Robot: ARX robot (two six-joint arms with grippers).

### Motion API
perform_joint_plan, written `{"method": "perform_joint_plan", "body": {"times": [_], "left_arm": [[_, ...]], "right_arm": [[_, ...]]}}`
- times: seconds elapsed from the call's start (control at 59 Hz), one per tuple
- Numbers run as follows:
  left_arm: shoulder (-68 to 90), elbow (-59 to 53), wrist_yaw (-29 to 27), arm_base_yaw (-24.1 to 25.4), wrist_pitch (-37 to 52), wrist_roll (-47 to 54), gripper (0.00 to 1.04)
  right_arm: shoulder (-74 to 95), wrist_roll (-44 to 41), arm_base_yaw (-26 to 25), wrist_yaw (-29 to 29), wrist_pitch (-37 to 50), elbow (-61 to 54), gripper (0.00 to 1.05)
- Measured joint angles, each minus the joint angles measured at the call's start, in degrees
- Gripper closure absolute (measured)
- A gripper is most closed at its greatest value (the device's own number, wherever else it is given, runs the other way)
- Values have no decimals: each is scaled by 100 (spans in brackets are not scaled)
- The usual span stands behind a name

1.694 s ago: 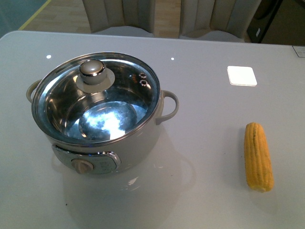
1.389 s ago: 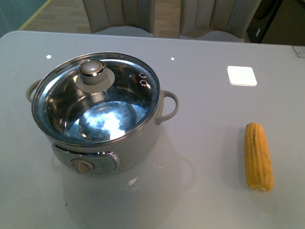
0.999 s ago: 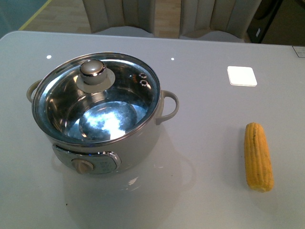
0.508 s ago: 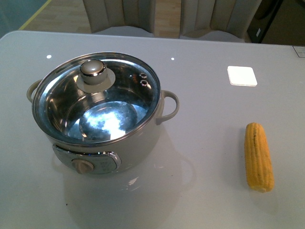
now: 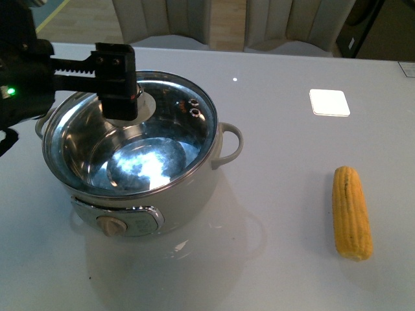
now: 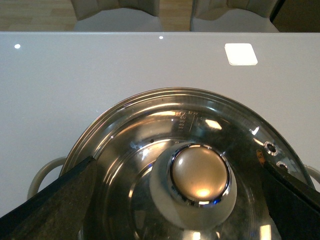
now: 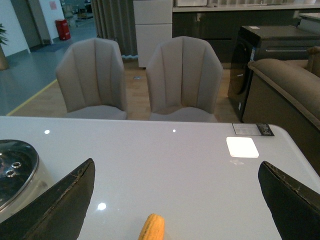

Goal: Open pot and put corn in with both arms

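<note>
Over the lid knob: left gripper spread wide, corn out on the table

Above the pot, the left gripper hangs with its jaws set wide apart and nothing between them but the knob. In the left wrist view one black finger stands off to each side of the knob, clear of it. Whether any part of the gripper touches the knob cannot be told. The knob sits on the glass lid, which lies closed on the pot. Two small vent holes show near the lid's 2 o'clock edge. The pot's dial faces 6 o'clock and its loop handles stand at 3 and 9 o'clock.

The right gripper is just as wide open and holds nothing; it hangs over bare table. The corn lies flat on the table, well apart from the pot, between its 3 and 4 o'clock. A white square sits at the corn's 12 o'clock.
</note>
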Motion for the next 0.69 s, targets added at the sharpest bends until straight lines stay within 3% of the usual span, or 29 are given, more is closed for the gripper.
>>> {"method": "perform_joint_plan", "body": {"times": [0.237,0.694], "left_arm": [[680,754,240,0,-149,-28,7],[1528,1123,122,-131,-90,-282,7]], "right_arm": [[0,0,0,0,0,0,9],[0,0,0,0,0,0,9]]}}
